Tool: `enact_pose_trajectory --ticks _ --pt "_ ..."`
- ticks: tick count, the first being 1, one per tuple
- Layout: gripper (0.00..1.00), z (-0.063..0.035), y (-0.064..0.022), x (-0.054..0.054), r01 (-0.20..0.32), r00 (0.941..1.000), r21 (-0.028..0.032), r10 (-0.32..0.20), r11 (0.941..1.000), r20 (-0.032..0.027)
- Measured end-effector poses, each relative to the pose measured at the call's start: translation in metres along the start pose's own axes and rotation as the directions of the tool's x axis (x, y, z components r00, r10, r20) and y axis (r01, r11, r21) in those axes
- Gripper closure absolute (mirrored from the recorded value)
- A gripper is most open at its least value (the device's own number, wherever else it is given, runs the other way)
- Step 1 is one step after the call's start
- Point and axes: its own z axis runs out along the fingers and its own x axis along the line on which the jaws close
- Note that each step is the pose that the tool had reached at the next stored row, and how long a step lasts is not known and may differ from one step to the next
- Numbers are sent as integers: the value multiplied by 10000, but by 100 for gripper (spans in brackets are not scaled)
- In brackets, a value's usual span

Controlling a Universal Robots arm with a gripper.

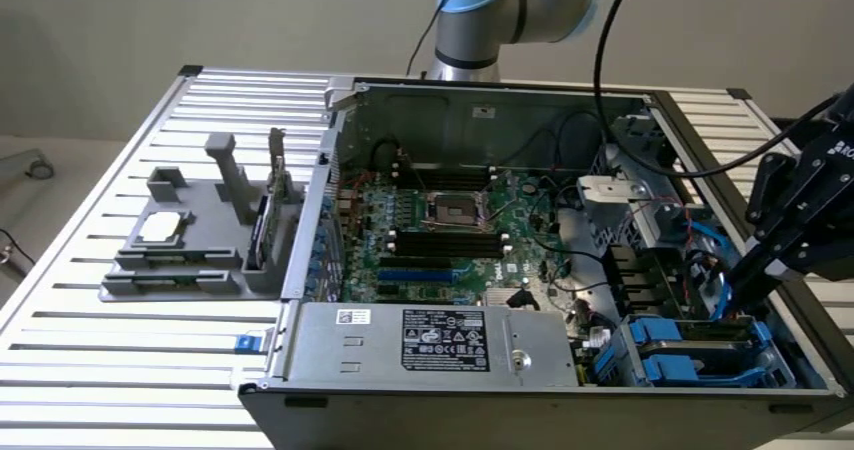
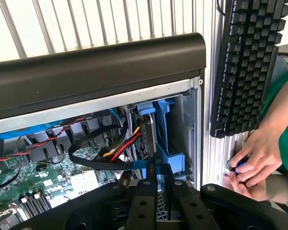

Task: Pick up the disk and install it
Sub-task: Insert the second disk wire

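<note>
The disk (image 2: 151,125), a grey drive in a bright blue carrier, stands on edge in the drive bay at the corner of the open computer case. In the exterior view its blue carrier (image 1: 691,348) shows at the case's near corner on the exterior view's right. My gripper (image 2: 157,175) reaches down into that bay, its two black fingers (image 2: 143,201) drawn close together with the carrier's blue edge between them. The exterior view has the gripper (image 1: 738,308) dipping into the bay from the right. Red, yellow and black cables run beside the drive.
The open case (image 1: 441,400) holds a motherboard (image 1: 441,225) and a grey power supply (image 1: 427,342). A grey fixture (image 1: 187,240) with a small chip sits on the slatted table (image 1: 120,360). A black keyboard (image 2: 247,62) and a person's hand (image 2: 257,165) lie just outside the case wall.
</note>
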Motion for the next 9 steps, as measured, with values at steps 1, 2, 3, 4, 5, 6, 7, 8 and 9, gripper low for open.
enact_pose_trajectory --ticks 1,2,3,4,5,6,7,8,9 --pt "84 3 2 -9 11 10000 1 -11 10000 -19" --pt "84 6 3 -18 20 10000 2 -20 10000 -40" --pt "84 9 2 -25 27 10000 4 -27 10000 -58" --pt "84 12 0 -31 35 10000 5 -35 10000 -78" --pt "84 14 -5 -36 42 9999 7 -42 10000 -99" --pt "84 17 -13 -40 50 9999 10 -50 10000 -122" --pt "84 22 -25 -43 55 9999 12 -55 10000 -134" --pt "84 25 -44 -49 60 9999 14 -60 10000 -150" --pt "84 26 -73 -57 71 9998 17 -71 10000 -177"
